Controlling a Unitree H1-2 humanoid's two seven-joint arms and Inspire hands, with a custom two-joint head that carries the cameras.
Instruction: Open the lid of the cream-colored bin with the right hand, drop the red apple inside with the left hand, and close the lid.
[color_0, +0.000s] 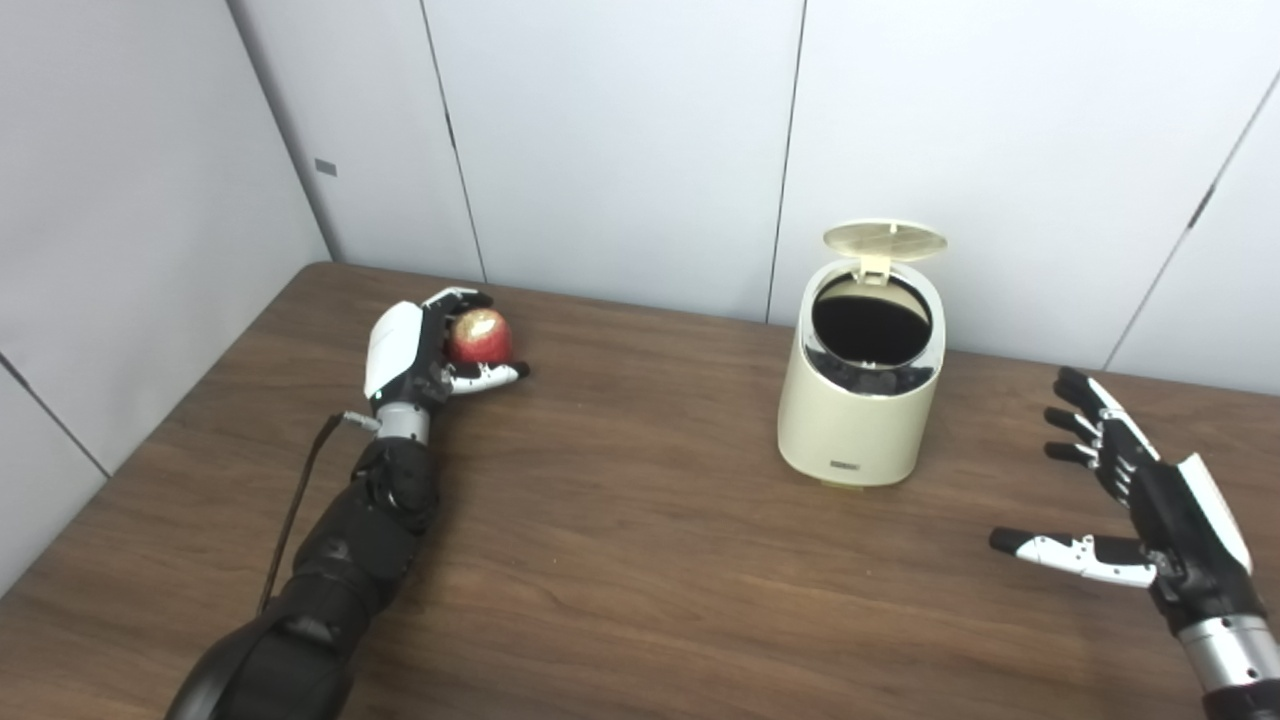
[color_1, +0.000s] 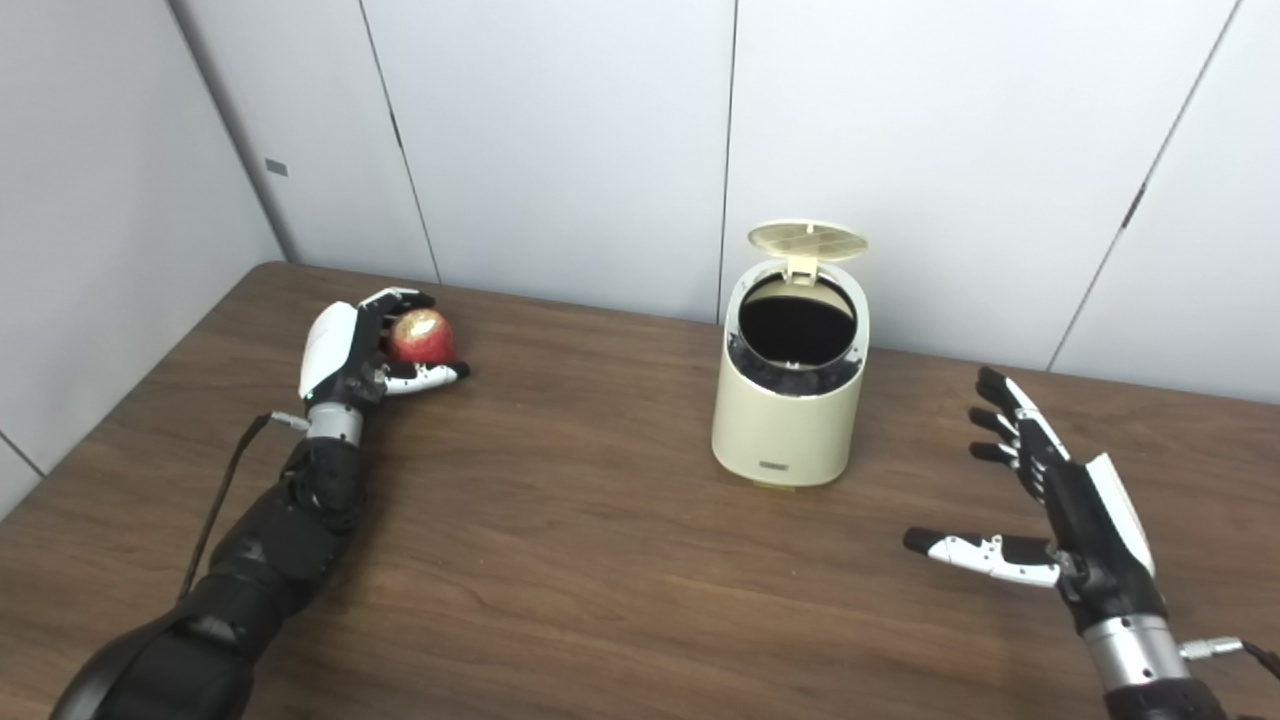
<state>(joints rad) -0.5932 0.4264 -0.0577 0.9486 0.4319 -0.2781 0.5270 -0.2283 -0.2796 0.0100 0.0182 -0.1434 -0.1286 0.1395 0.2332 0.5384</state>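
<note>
Lid (color_0: 885, 241) already up on the bin (color_0: 860, 420), apple (color_0: 479, 337) wrapped in left hand (color_0: 410, 350) fingers low by the table (color_0: 640, 560), right hand (color_0: 1150, 490) spread empty beside the bin, drop and closing left.

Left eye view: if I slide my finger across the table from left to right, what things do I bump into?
Left hand wrapped around the red apple → cream-colored bin with its lid flipped up → right hand, fingers spread and holding nothing.
</note>
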